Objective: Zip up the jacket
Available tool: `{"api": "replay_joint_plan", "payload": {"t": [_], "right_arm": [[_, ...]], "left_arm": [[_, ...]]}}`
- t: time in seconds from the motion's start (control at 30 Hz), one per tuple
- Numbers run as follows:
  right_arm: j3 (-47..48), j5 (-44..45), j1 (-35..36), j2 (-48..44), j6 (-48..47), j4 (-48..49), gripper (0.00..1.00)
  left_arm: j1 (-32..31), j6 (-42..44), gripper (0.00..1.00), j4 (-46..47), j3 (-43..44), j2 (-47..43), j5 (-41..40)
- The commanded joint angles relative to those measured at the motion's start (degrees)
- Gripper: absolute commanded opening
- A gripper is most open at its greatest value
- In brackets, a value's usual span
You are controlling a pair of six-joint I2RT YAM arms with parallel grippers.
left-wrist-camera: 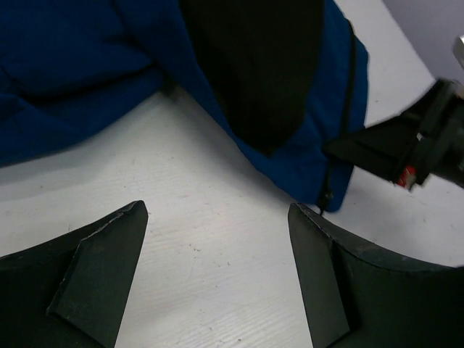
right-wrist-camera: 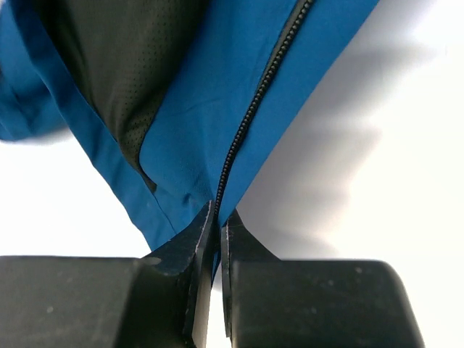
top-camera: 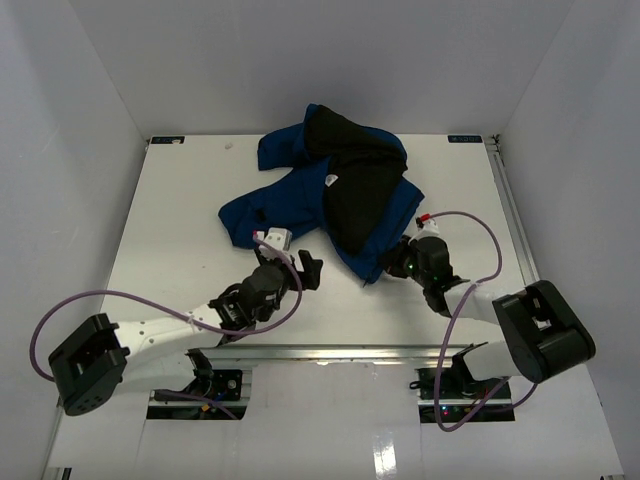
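Blue cloth with a black lining: the jacket (top-camera: pixel 290 195) lies crumpled and open on the far middle of the white table (top-camera: pixel 170 230). The lining is turned up and a small white label (top-camera: pixel 331 180) shows on it. The jacket's near corner points toward my right arm. A row of black zipper teeth (right-wrist-camera: pixel 254 109) runs down the blue edge to that corner.

My right gripper (right-wrist-camera: pixel 217 217) is pinched on the jacket's edge right where the teeth end, its two fingers pressed together with only the thin fabric between them. My left gripper (left-wrist-camera: pixel 217 210) has its fingers wide apart and holds nothing. It is raised over bare table just short of the same corner, with the blue hem ahead of it. In the left wrist view, the right gripper's tip comes in from the right and meets that hem. From above, the two grippers are near each other, the left one just left of the corner. A purple cable (top-camera: pixel 490 250) loops off my right arm.
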Motion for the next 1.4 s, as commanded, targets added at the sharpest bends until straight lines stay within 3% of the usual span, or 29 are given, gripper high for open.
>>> {"api": "replay_joint_plan", "payload": {"t": [0.0,0.1,0.27,0.37,0.47,0.67,0.77,0.83,0.97,1.03,1.2,1.37], "right_arm": [[-9.6,-4.5,0.5,-6.6,-0.4,7.5,0.08],[-13.3,-6.5,0.4,-9.8,0.4,12.3,0.08],[-16.1,-9.3,0.5,-17.1,0.1,13.9,0.08],[-17.5,-10.7,0.5,-19.8,-0.2,15.7,0.16],[-17.7,-11.3,0.6,-20.3,-0.4,16.2,0.22],[-19.2,-11.8,0.8,-18.0,1.4,17.9,0.25],[-20.1,-11.4,1.0,-17.4,1.9,19.4,0.23],[-20.2,-12.3,1.1,-17.3,2.2,20.9,0.23],[-20.8,-13.5,1.7,-17.8,3.1,24.1,0.37],[-20.1,-13.3,1.8,-17.8,2.9,23.2,0.39],[-19.6,-13.2,1.8,-16.5,3.0,23.3,0.38],[-19.6,-14.2,1.9,-14.9,4.0,25.7,0.25]], "left_arm": [[0.4,0.2,0.89,-7.9,8.2,5.7,-3.9],[0.8,1.8,0.89,-9.3,14.0,9.0,-2.0],[0.8,3.0,0.88,-11.6,20.0,14.9,9.6],[0.8,4.8,0.88,-8.0,18.9,15.4,18.5],[0.9,5.4,0.88,-6.6,17.7,15.3,21.9],[1.4,5.7,0.89,-5.6,16.9,17.2,30.4],[1.4,7.1,0.88,-6.1,17.5,19.0,36.3],[1.4,7.6,0.88,-6.8,18.3,20.1,37.6],[1.4,8.9,0.88,-7.0,19.5,22.4,39.6],[1.4,9.2,0.87,-6.8,20.0,23.4,39.8],[1.4,9.9,0.87,-5.8,21.0,25.7,40.9],[1.4,10.2,0.86,-4.6,22.0,27.4,41.4]]}}
